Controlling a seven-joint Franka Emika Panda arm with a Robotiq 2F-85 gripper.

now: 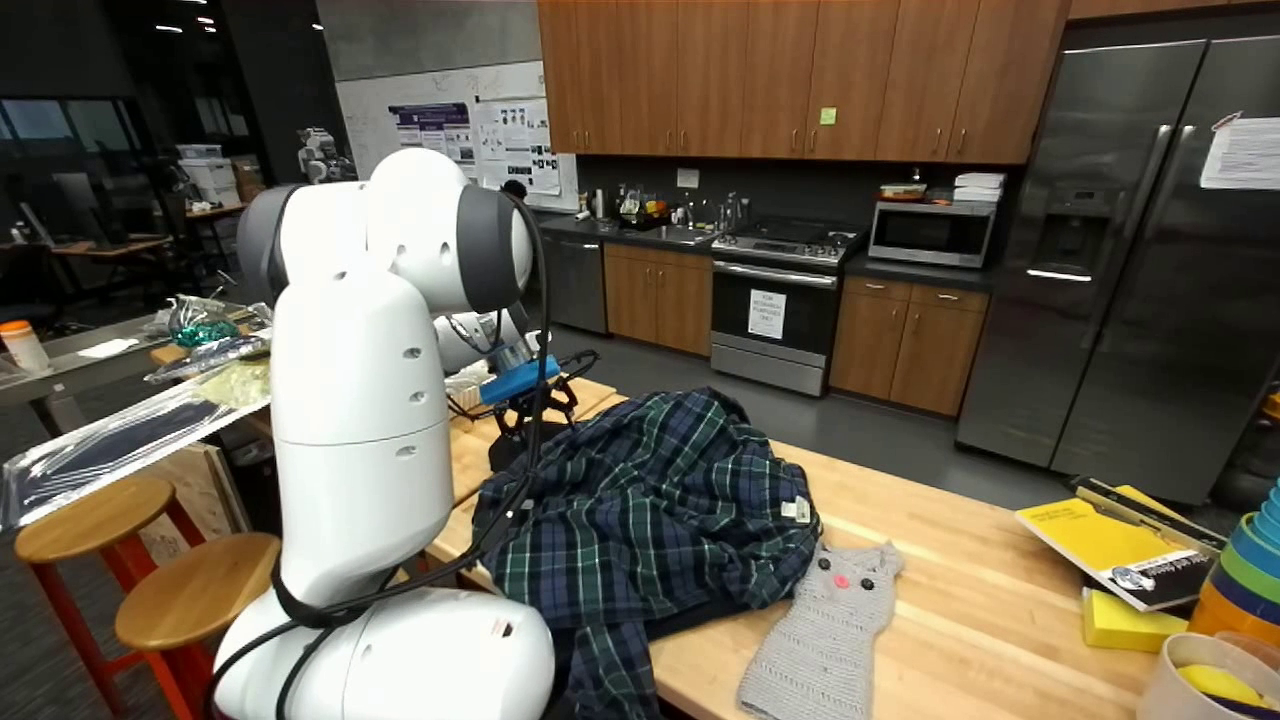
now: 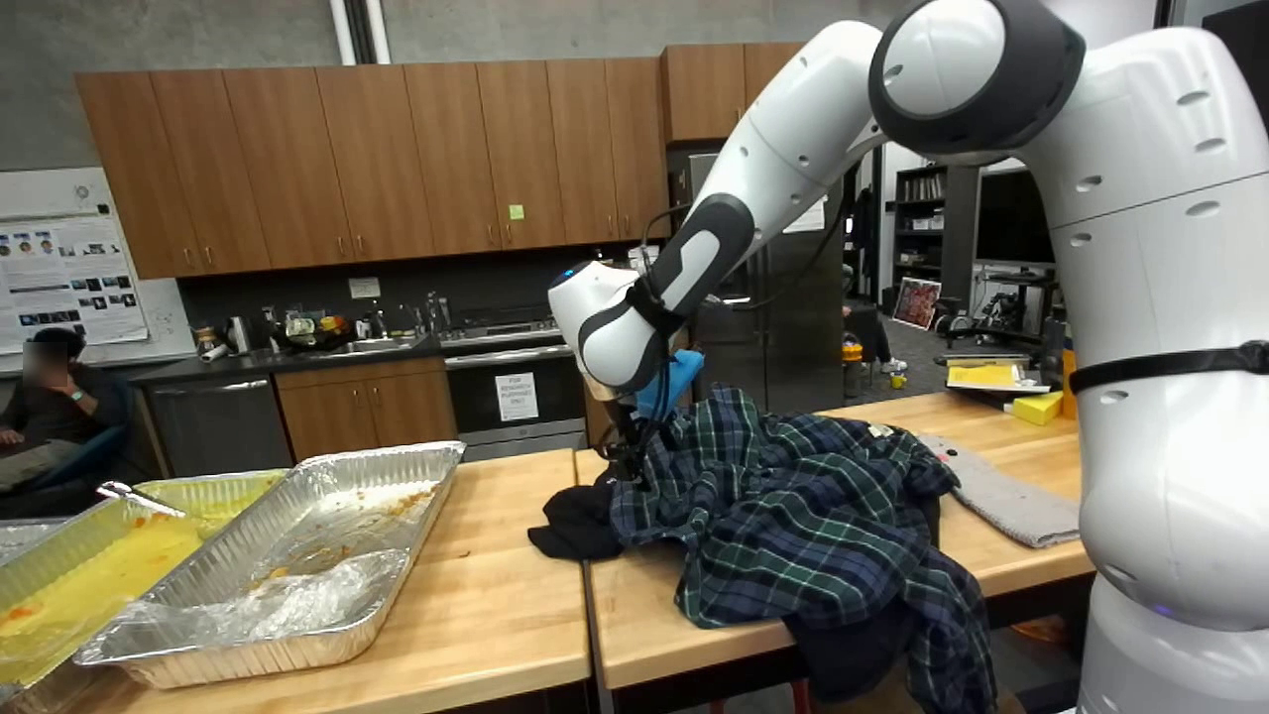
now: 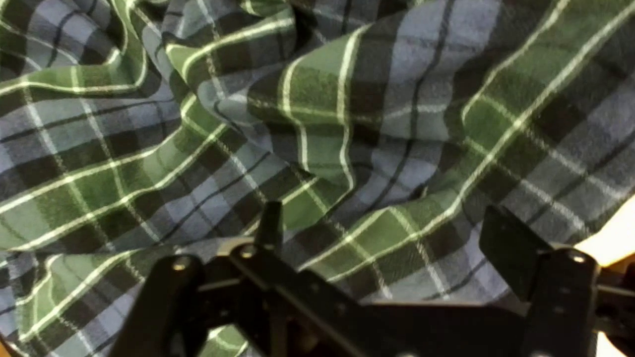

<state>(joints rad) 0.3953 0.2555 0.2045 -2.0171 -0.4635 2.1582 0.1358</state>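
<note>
Two light wooden tabletops point(image 2: 506, 555) are being shown side by side across the lower half of an exterior view, a dark seam being left between them. Across the back of the room, a row of brown cabinets point(image 2: 387, 159) is being seen in the upper part, with one stove point(image 2: 516, 382) below it near the centre. At the lower left, two foil trays point(image 2: 327, 650) are being shown, while further foil is being cut off by the left edge. In the left tray, something yellow point(image 2: 109, 560) is being held and one metal utensil point(image 2: 139, 498) is being supported; in the right tray, crumpled clear plastic point(image 2: 317, 595) and brownish scraps point(image 2: 406, 504) are being contained. At the lower right of an exterior view, one white cup point(image 1: 1160, 680) is being shown with a yellow thing point(image 1: 1220, 685) inside. Two round stools point(image 1: 195, 590) are being seen at the lower left, and one grey knitted piece point(image 1: 825, 640) right of the bottom centre. Just beside it, one crumpled plaid shirt point(image 1: 660, 500) is being borne by the tabletop at the centre. At the bottom of the wrist view, the gripper point(image 3: 389, 233) is being held wide over the shirt's folds; whether cloth is being touched cannot be told.
</note>
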